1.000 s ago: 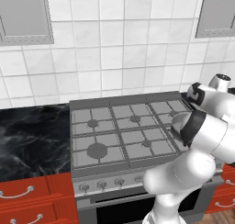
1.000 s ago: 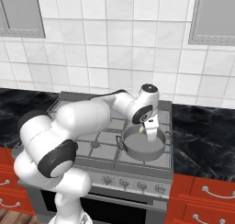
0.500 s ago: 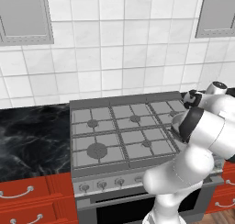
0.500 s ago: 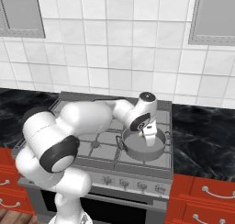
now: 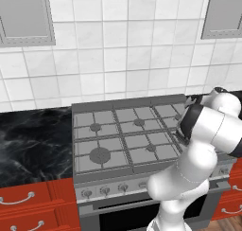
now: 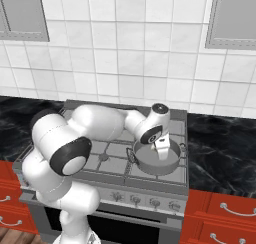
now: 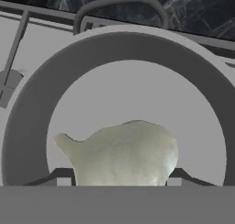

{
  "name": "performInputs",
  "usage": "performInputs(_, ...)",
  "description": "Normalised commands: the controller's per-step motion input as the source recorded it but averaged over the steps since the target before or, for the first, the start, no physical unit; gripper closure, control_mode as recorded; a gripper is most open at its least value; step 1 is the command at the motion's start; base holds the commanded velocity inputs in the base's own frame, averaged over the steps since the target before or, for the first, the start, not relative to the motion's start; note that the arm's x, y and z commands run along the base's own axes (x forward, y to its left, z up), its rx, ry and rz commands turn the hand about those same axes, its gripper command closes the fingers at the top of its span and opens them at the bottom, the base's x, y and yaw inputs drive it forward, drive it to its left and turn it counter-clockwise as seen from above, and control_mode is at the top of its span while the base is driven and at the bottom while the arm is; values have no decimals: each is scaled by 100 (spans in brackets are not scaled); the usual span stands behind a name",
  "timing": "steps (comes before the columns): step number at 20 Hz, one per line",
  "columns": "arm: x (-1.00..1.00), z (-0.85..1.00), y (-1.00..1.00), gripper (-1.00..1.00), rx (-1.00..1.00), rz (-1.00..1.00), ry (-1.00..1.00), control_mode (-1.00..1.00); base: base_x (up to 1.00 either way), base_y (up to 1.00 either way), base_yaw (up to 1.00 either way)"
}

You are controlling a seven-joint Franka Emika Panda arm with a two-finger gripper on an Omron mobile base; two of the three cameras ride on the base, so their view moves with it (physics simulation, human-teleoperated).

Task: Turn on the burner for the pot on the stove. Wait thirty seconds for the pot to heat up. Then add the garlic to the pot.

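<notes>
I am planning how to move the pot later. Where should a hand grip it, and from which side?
Grip the pot by a loop handle on its rim, coming from outside the wall, fingers across the bar. The walls are low and the body looks too wide to span; the handle is thin and stands clear. The hand is over the pot now, shut on the garlic.

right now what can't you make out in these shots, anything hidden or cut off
- Pincer fingertips: in the hand view the garlic and the bottom edge hide nearly all of them, so contact is unclear.
- Pot inside: in the right base view the hand blocks part of it, so only a bit of the garlic is visible there.
- Stove right side: in the left base view the arm covers it, hiding the pot.
- Knobs: too small in the right base view to tell whether a burner is on.
</notes>
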Motion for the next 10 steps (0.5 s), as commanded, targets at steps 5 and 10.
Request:
performInputs(5,3,-19,0,100,4,0,0,-100,0,0,0)
performInputs(10,0,-20,0,100,3,0,0,-100,0,0,0)
